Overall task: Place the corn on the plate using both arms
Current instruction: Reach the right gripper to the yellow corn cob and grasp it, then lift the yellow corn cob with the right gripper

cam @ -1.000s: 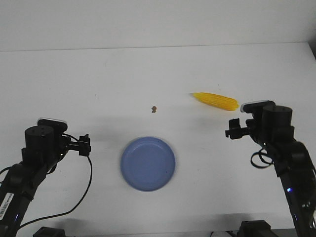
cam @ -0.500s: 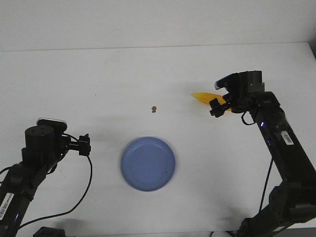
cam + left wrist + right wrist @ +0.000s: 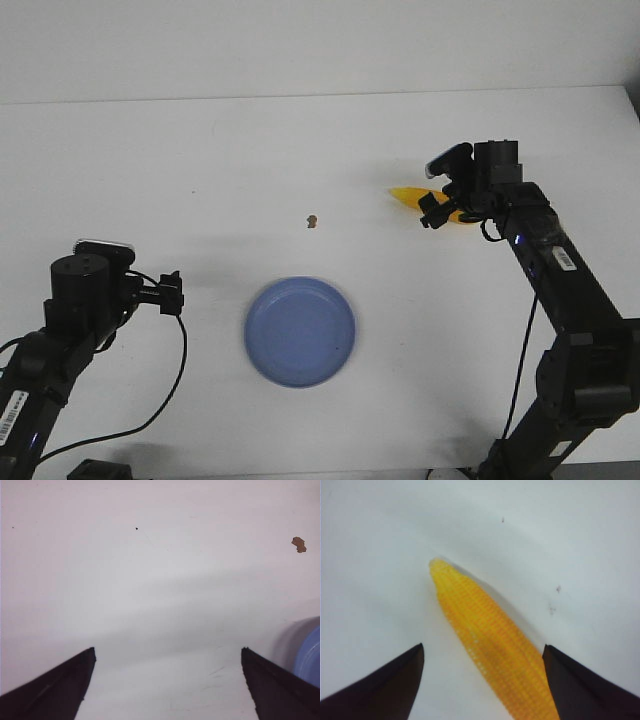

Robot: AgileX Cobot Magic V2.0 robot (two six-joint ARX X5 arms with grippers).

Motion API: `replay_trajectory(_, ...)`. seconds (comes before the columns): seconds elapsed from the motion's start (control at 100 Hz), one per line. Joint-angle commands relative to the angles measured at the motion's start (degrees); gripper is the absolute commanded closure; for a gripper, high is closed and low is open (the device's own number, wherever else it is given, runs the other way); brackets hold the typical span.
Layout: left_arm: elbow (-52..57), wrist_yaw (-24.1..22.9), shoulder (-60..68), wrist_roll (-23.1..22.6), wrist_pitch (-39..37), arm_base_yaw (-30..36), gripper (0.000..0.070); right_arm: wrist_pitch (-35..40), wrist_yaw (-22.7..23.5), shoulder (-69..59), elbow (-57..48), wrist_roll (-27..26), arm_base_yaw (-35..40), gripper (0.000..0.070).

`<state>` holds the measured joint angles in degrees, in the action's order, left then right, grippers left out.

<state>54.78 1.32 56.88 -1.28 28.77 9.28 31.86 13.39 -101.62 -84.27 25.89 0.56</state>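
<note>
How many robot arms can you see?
2. The left arm sits at the table's left, beside the plate. The right arm reaches over the corn.

Bright even light; soft shadows; wrist views hazy; corn (image 3: 495,650) slightly blurred.

Right arm (image 3: 560,290) extended forward, gripper (image 3: 482,652) spread wide; left gripper (image 3: 167,652) likewise, arm folded.

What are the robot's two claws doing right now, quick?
Left gripper: open, holding nothing, over the bare table.
Right gripper: open, fingers still above the corn, not closed on it yet.
</note>
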Motion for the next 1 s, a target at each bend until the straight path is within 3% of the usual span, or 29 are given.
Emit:
replay_trajectory(0.0, 0.46, -0.28, 0.46, 0.52, -0.15, 0.07, 0.0104, -0.63, 0.37, -1.92, -1.40, 1.49, -0.42, 0.0204)
replay_trajectory(0.99, 0.46, -0.28, 0.46, 0.87, -0.11, 0.07, 0.0104, -3.39, 6.34, -8.11, -1.40, -0.24, -4.48, 0.0205)
